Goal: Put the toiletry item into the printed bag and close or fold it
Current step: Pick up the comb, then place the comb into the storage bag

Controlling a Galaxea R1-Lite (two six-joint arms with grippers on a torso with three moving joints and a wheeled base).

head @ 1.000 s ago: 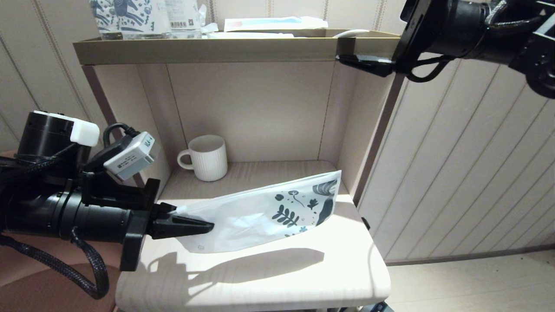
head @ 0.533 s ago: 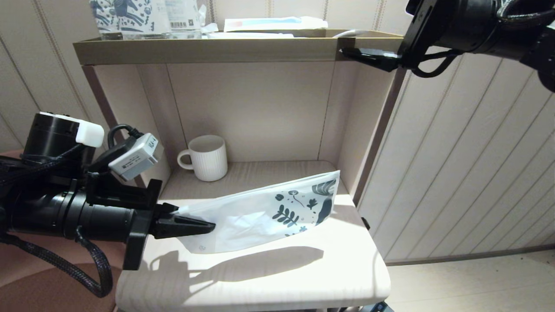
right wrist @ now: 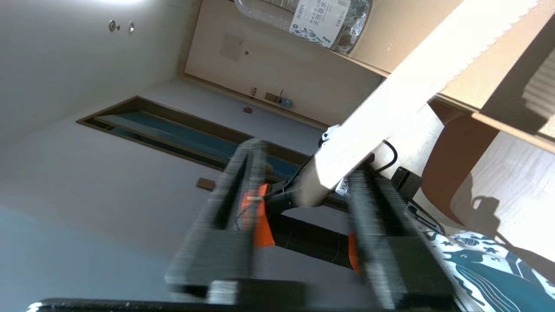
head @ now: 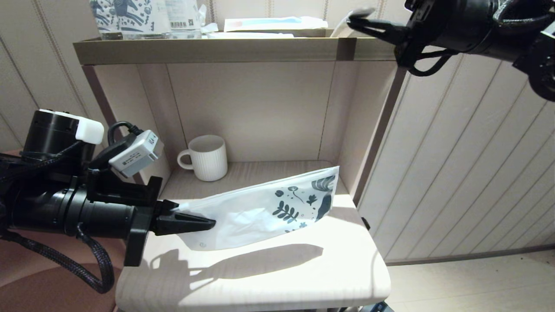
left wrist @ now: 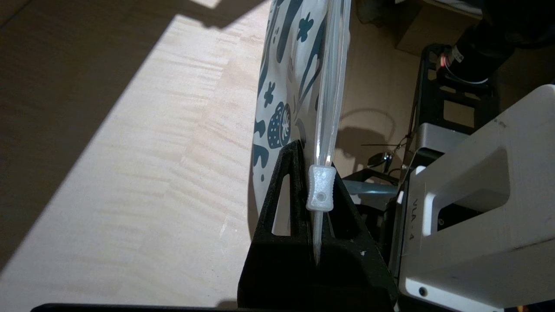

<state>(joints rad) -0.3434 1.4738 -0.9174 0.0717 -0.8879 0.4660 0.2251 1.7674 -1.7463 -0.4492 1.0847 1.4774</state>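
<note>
Wooden shelf unit (head: 208, 51) holds a white mug (head: 209, 157) far back; printed bag (head: 260, 210) hangs above its near surface, pinched by left gripper (head: 190, 222). Right gripper (head: 368, 24), top right, jaw state unclear.

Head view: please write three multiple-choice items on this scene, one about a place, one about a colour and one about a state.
1. Where is the right gripper?
A. up at the top shelf
B. low, beside the left arm
C. underneath the bag

2. What colour is the print on the printed bag?
A. red
B. dark blue
C. yellow

3. The left gripper is:
A. wide open
B. shut on nothing
C. shut on the printed bag

Answers:
1 A, it hangs at the shelf's right end.
2 B, dark-blue leaves and flowers show on white plastic.
3 C, its fingers clamp the bag's zip end.
</note>
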